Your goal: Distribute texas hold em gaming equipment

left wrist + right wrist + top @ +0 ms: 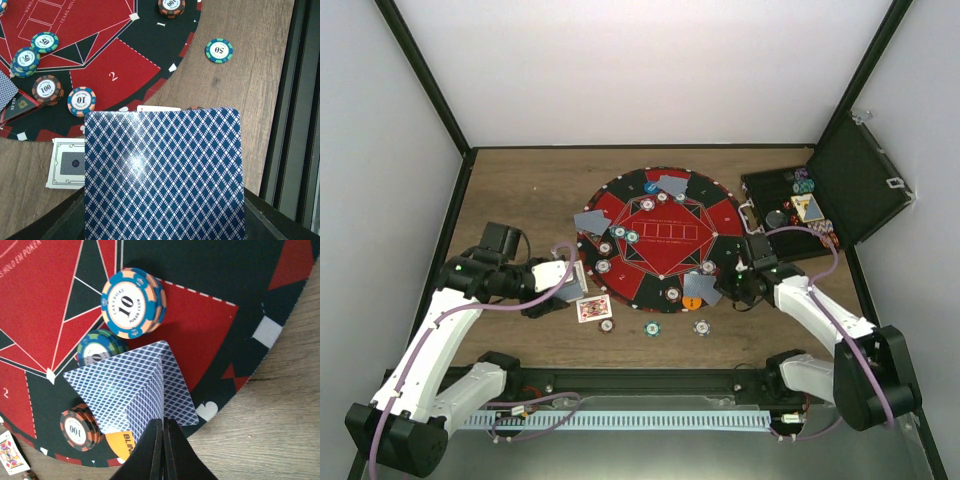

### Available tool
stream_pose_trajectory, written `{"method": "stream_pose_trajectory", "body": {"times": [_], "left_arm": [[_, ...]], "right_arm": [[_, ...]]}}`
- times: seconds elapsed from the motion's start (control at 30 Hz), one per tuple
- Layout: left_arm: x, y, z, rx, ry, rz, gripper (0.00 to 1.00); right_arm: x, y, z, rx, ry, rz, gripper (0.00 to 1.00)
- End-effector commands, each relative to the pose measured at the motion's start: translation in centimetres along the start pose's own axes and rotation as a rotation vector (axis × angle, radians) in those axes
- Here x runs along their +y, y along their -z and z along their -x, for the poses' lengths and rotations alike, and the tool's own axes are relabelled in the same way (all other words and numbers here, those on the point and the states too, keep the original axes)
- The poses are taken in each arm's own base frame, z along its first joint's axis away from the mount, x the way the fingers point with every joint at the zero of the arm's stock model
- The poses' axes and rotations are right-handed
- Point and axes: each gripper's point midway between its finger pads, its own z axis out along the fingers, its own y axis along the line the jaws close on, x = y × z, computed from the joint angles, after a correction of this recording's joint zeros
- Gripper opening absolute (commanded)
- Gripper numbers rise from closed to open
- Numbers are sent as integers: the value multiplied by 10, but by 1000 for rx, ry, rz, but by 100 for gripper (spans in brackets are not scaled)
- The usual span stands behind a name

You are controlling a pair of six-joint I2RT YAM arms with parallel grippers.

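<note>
Left jaws hold a deck of blue-backed cards (165, 175) just beside the round poker mat (660, 235); right jaws are pressed together on one of two face-down cards (135, 385) on the mat's near rim. Three chips (652, 328) and one face-up card (593, 308) lie on the tabletop (520, 190) near the mat.

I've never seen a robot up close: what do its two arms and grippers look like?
The left arm and right arm have smooth white shells between chunky black joints. A thin lilac cable loops along each. The right gripper has slim black fingers tapering to points; the left gripper is black too.
</note>
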Motion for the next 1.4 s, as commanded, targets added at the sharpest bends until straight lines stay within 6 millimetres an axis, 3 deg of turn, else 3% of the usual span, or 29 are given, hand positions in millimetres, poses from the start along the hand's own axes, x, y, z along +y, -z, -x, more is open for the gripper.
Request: {"method": "stream_pose_trajectory", "body": {"times": [0.0, 0.27, 0.57, 0.8, 1.07, 1.37], "left_arm": [[0, -1, 3, -20, -19, -2, 4], [2, 0, 4, -17, -18, -1, 4], [4, 0, 6, -17, -18, -1, 4], [4, -1, 5, -16, -17, -3, 4], [5, 0, 5, -10, -20, 0, 4], [6, -2, 6, -14, -14, -10, 4]], "right_arm": [[-7, -5, 5, -19, 3, -22, 1], [7, -10, 6, 2, 21, 43, 1], [36, 14, 24, -52, 55, 115, 1], [51, 14, 34, -60, 72, 153, 1], [44, -15, 29, -3, 66, 148, 1], [32, -18, 26, -3, 75, 97, 3]]}}
